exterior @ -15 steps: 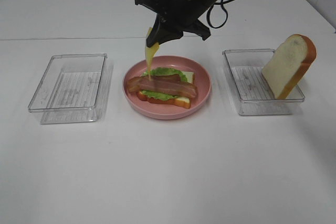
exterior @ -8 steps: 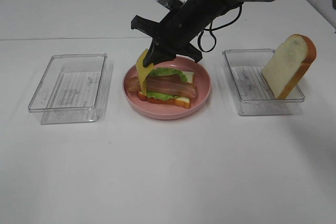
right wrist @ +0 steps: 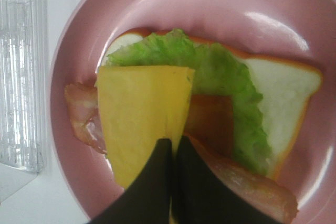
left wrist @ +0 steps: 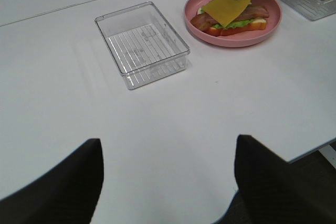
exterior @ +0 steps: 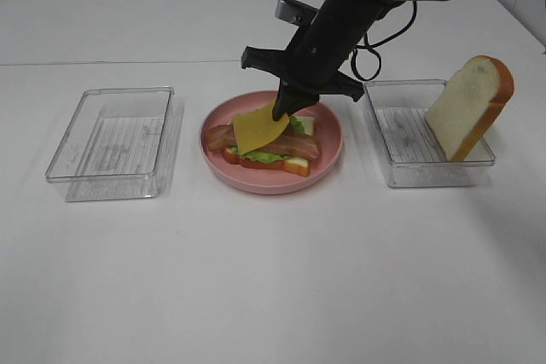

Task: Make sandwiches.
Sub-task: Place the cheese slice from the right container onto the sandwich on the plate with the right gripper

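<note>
A half-built sandwich (exterior: 294, 162) lies on the round pink plate (exterior: 328, 147): a bread slice, green lettuce (right wrist: 220, 72) and bacon strips (exterior: 305, 144). My right gripper (exterior: 281, 112) is shut on one edge of a yellow cheese slice (exterior: 259, 130) and holds it slanted over the bacon, its far end resting on the stack. In the right wrist view the fingertips (right wrist: 169, 153) pinch the cheese (right wrist: 139, 114). A second bread slice (exterior: 469, 106) leans upright in the right clear tray (exterior: 401, 155). The left gripper's fingers (left wrist: 58, 182) are spread wide over bare table, far from the plate (left wrist: 262, 32).
An empty clear plastic tray (exterior: 111, 142) stands left of the plate; it also shows in the left wrist view (left wrist: 142, 43). The right arm's black cable (exterior: 368, 44) hangs behind and to the right of the plate. White table all around.
The right gripper came down and moved right over the plate. The cheese slice went from hanging vertical to lying slanted across the bacon.
</note>
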`<state>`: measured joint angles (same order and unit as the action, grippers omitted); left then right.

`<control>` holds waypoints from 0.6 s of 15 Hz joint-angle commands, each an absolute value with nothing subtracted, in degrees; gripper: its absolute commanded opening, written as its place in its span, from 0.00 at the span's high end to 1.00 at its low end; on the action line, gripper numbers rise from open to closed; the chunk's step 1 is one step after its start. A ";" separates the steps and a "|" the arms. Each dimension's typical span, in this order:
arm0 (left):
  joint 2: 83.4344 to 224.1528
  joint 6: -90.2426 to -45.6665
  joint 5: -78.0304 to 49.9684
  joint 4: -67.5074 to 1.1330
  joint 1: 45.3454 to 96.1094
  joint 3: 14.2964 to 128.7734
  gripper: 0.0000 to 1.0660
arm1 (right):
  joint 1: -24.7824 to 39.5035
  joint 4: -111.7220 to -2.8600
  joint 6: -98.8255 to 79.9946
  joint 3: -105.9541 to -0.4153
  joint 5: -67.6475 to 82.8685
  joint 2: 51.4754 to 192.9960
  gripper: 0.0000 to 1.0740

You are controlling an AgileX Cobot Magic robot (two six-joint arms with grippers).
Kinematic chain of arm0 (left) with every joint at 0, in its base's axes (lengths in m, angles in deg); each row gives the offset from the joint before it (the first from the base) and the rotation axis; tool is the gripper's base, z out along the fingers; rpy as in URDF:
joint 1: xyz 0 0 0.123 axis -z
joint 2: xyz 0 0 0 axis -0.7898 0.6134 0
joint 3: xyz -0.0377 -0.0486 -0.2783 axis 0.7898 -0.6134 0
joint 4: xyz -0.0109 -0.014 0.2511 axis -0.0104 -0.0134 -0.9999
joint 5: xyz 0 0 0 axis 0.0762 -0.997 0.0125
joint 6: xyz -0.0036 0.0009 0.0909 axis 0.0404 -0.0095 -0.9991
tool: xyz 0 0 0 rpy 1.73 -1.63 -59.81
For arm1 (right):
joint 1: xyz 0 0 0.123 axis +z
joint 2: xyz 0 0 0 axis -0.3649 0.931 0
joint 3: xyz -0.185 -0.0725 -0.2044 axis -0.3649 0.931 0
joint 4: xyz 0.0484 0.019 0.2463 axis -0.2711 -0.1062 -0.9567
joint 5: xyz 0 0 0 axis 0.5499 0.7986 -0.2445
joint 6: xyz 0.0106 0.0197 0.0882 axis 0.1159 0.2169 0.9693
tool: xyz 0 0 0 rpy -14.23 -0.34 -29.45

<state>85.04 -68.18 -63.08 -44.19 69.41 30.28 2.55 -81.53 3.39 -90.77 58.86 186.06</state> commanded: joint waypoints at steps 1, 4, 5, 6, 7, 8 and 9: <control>83.84 -67.73 -62.50 -44.25 69.41 30.00 0.36 | 2.43 -80.44 3.85 -90.66 59.21 185.89 0.94; 83.84 -67.73 -62.50 -44.25 69.41 30.00 0.36 | 2.49 -80.67 3.85 -90.66 59.49 185.89 0.55; 83.84 -67.73 -62.50 -44.25 69.41 30.00 0.36 | 2.49 -80.61 3.73 -90.66 60.12 185.89 0.42; 83.84 -67.73 -62.50 -44.25 69.41 30.00 0.36 | 2.49 -80.55 3.39 -90.66 60.92 185.89 0.35; 83.84 -67.73 -62.50 -44.25 69.41 30.00 0.36 | 2.49 -80.32 3.33 -90.66 62.07 185.78 0.34; 83.84 -67.73 -62.50 -44.25 69.41 30.00 0.36 | 2.49 -79.06 3.33 -90.66 63.79 185.15 0.34; 83.84 -67.73 -62.50 -44.25 69.41 30.00 0.36 | 2.49 -78.61 3.33 -90.66 64.13 184.69 0.34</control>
<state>85.04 -68.18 -63.08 -44.19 69.41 30.28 2.55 -78.49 3.79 -90.77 64.08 185.09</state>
